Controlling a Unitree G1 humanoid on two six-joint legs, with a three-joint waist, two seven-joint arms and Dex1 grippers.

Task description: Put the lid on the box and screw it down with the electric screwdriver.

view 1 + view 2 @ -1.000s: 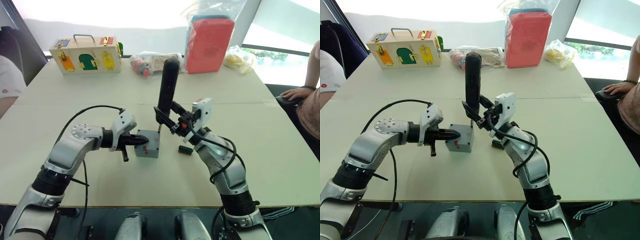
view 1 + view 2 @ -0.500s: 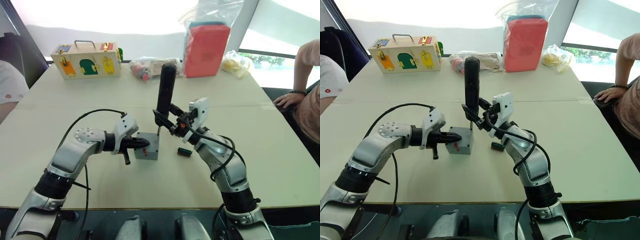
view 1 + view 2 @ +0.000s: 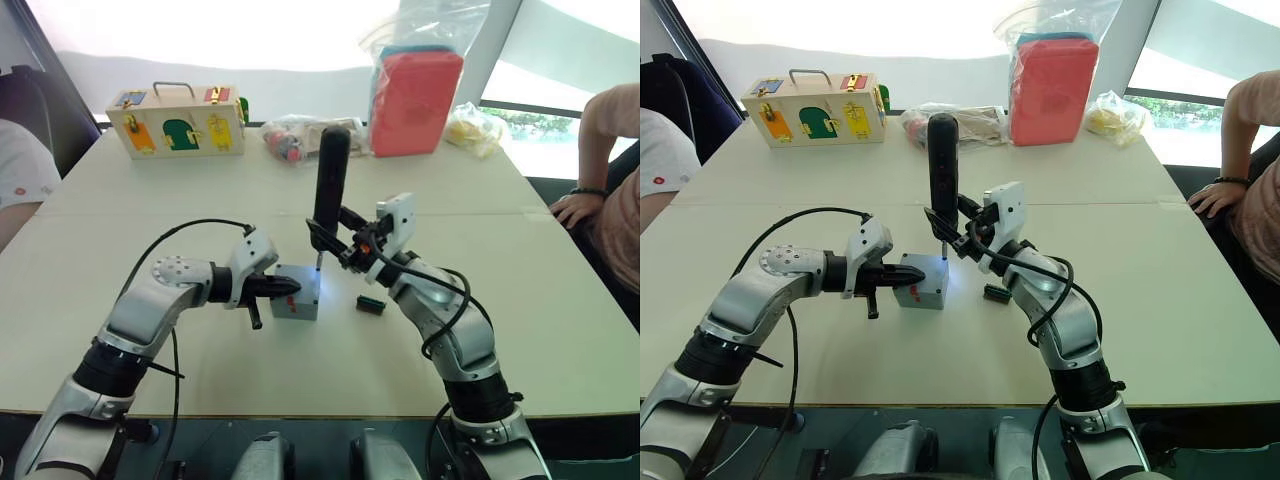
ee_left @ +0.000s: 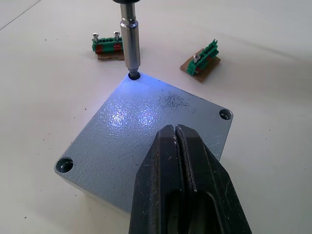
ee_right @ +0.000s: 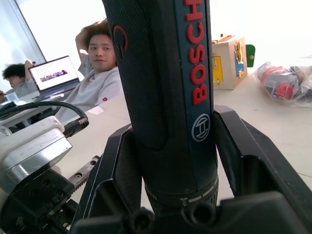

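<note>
The grey box (image 3: 297,295) sits mid-table with the lid (image 4: 146,131) lying flush on top of it. My left gripper (image 4: 174,129) is shut, and its tips rest over the middle of the lid, also visible from the head as the left gripper (image 3: 284,287). My right gripper (image 3: 338,244) is shut on the electric screwdriver (image 3: 331,185), holding it upright. Its metal bit (image 4: 130,44) stands in the lid's far corner hole, and blue light glows on the lid around it. The screwdriver body (image 5: 165,73) sits between the right fingers (image 5: 117,165).
Two small green connector pieces (image 4: 107,45) (image 4: 202,56) lie to the right of the box. A wooden latch box (image 3: 180,118), plastic bags (image 3: 295,135) and a red pouch (image 3: 415,88) line the far edge. A person (image 3: 600,190) sits at the right, another (image 3: 20,180) at the left.
A blue glow has appeared on the lid by the bit. The whole picture has shifted slightly. The arms hold the same pose, and the person on the right has moved an arm.
</note>
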